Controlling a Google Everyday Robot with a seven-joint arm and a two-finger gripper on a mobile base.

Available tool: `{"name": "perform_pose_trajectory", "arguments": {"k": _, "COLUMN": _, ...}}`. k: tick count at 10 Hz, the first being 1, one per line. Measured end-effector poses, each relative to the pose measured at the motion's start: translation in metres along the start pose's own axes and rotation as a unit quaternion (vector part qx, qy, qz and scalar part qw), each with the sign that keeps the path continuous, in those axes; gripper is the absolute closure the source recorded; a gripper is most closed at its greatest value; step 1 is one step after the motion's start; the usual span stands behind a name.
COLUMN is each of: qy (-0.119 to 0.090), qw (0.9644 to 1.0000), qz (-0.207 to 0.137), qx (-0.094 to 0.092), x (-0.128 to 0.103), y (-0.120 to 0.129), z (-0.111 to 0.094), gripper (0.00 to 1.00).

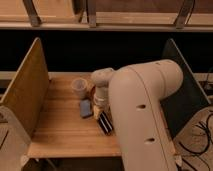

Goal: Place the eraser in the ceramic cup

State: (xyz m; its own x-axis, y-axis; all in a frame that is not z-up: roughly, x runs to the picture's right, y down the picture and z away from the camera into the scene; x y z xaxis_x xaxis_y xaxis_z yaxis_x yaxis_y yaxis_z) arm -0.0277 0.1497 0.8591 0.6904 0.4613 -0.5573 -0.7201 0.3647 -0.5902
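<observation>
While the robot's pale arm [145,115] fills the right half of your view, the scene begins well to the left of the gripper, where a wooden side panel [25,95] walls off the wooden surface [60,130]. The ceramic cup [79,87] stands upright to the gripper's left and a little farther back, apart from it. A blue-grey block [85,107] lies flat just beside the gripper on its left. A sliver of an orange-red bowl [91,91] shows behind it. The gripper [101,106] points down, low over the boards, fingers drawn together. The eraser [104,122] is on its near side, far end at the fingertips; you cannot tell whether it is pinched. A dark panel [185,85] closes the far right.
</observation>
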Motion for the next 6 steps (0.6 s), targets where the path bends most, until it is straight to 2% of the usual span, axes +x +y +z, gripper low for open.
{"name": "perform_pose_trajectory", "arguments": {"k": 1, "qy": -0.002, "qw": 0.9999, "qz": -0.008, "qx": 0.007, "x": -0.003, "y": 0.002, "z": -0.005, "gripper": 1.0}}
{"name": "perform_pose_trajectory", "arguments": {"k": 3, "qy": -0.016, "qw": 0.9988, "qz": -0.028, "qx": 0.036, "x": -0.014, "y": 0.003, "z": -0.027, "gripper": 1.0}}
{"name": "perform_pose_trajectory", "arguments": {"k": 6, "qy": -0.051, "qw": 0.9945, "qz": -0.035, "qx": 0.084, "x": -0.029, "y": -0.001, "z": -0.075, "gripper": 1.0}}
